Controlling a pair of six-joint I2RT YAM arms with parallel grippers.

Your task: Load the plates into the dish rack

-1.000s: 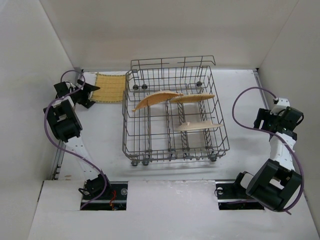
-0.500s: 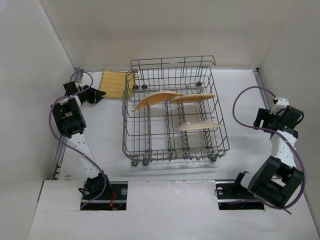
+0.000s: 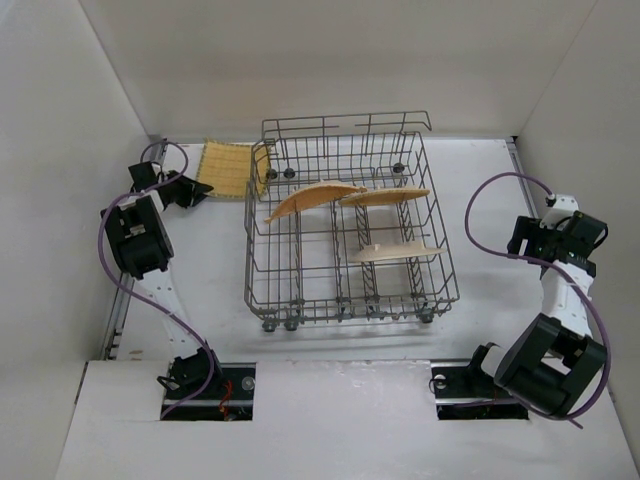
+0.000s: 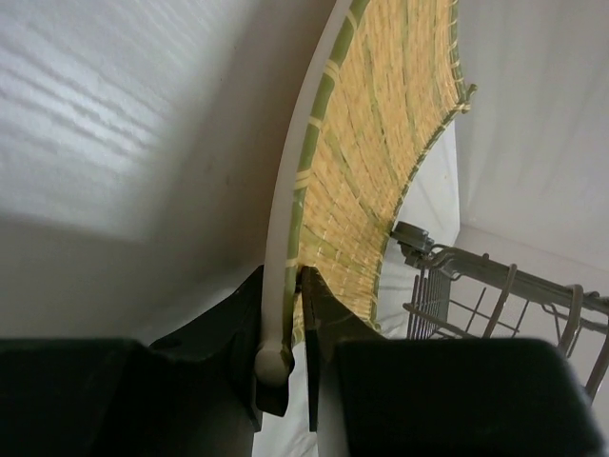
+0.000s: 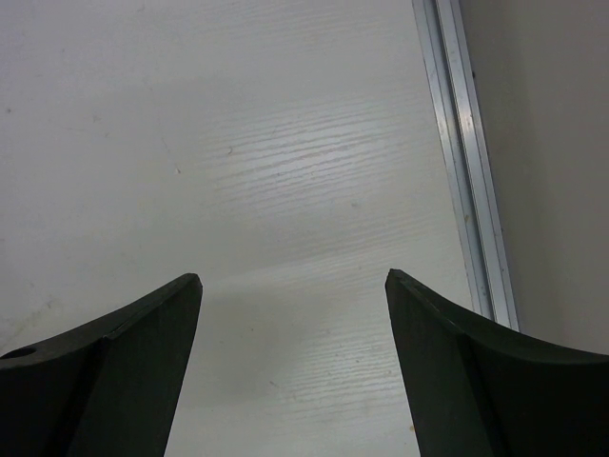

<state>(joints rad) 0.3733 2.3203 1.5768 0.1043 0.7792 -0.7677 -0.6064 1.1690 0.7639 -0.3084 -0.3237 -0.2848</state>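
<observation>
Plates: three are standing among the tines of the dish rack (image 3: 346,122), namely an orange plate (image 3: 312,198), a second orange plate (image 3: 385,196) and a pale yellow plate (image 3: 400,252). The fourth, a yellow woven plate (image 4: 381,162), is sitting outside the rack. The left jaws are gripping it, clamping shut on its pale rim (image 4: 285,238).

This plate is roughly level and extending away from the left jaws. Whether any part of it is resting on the table (image 3: 210,260) cannot be told. A corner of the rack is lying just beyond the left jaws and to their right. In the overhead view the plate's far edge is overlapping that corner; contact cannot be confirmed.

The right jaws are standing wide apart with nothing between them. They are pointing at bare table, with a metal rail (image 5: 466,190) running to their right.

Handling assessment: the plate is appearing thin, light and woven, so it is probably flexing a little and is unlikely to be fragile. Its rough weave is likely giving good purchase. The rim is looking like the stiffest part and the proper place to hold, since it is leaving the body free to slide between tines. A narrow rim grip is risking the plate pivoting, and the weave may be snagging on wire.
</observation>
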